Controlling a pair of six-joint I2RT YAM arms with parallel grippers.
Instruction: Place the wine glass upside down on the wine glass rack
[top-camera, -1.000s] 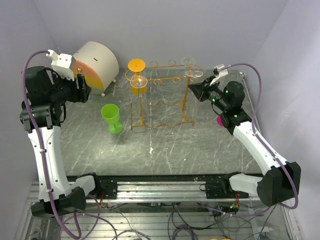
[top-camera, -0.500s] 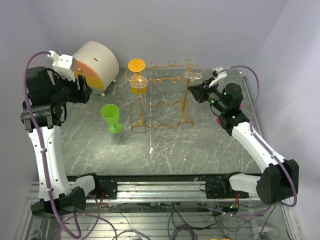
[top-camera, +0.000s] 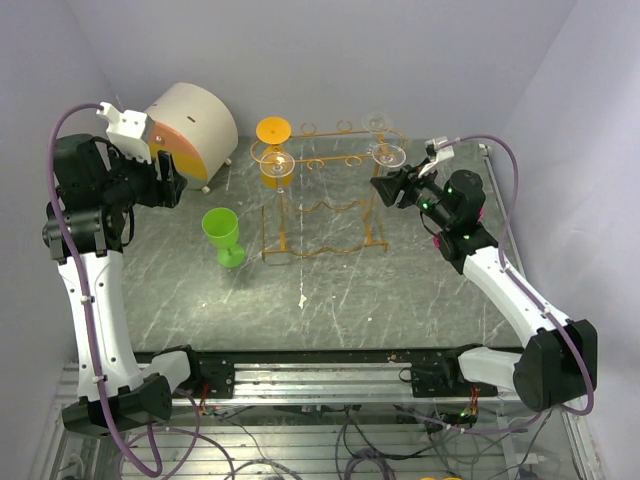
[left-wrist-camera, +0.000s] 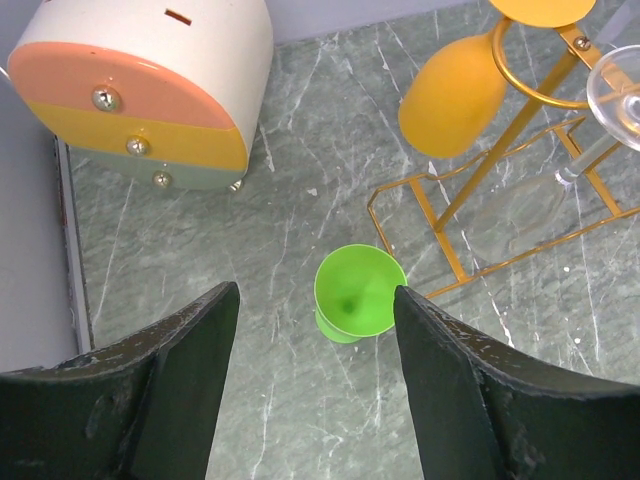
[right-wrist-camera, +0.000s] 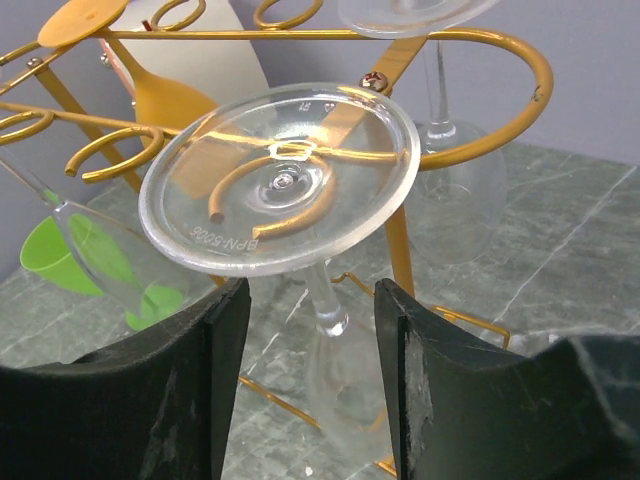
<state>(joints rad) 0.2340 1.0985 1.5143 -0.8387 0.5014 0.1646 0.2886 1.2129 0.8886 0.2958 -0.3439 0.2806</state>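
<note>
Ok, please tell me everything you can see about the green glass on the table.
The green glass is a bright green goblet, opaque, plastic by its look, with a round bowl, a short stem and a round foot. It stands upright on the grey marbled table, mouth up, and seems empty. It is left of the gold wire rack, apart from it. Only the table touches it.
</note>
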